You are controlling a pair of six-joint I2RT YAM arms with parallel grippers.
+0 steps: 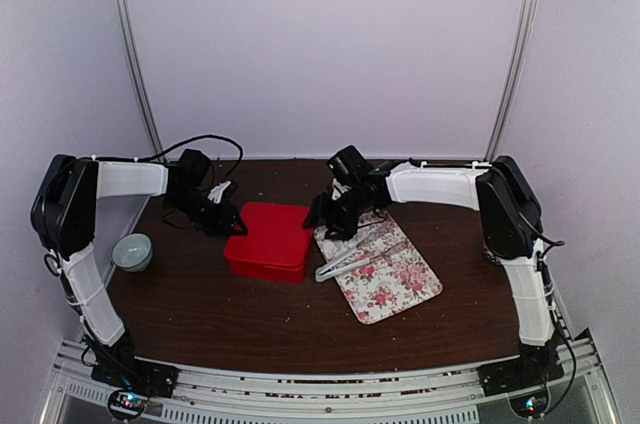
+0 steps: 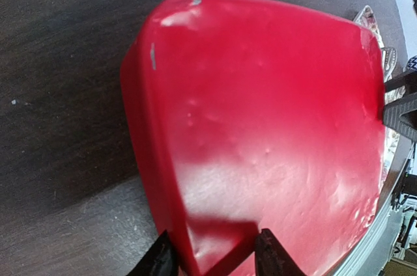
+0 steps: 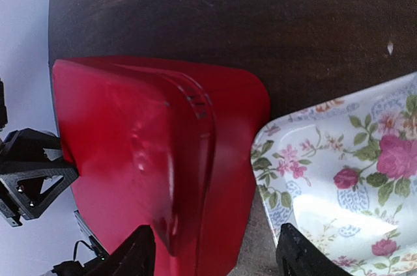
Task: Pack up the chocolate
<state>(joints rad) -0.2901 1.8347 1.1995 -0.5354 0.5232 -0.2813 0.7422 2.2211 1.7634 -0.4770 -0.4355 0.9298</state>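
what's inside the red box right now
Nothing inside can be seen: the red box has its lid on in all three views, so any contents are covered. No chocolate shows in any view. The tongs lie on the floral tray beside it.

Red box (image 1: 268, 240) mid table (image 1: 250, 314), floral tray (image 1: 395, 284) w/ tongs (image 1: 345, 262), bowl (image 1: 132, 252) left

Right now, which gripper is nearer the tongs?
Right. The right gripper is at the far corner of the floral tray, just beyond the tongs; the left gripper is across the red box from them.
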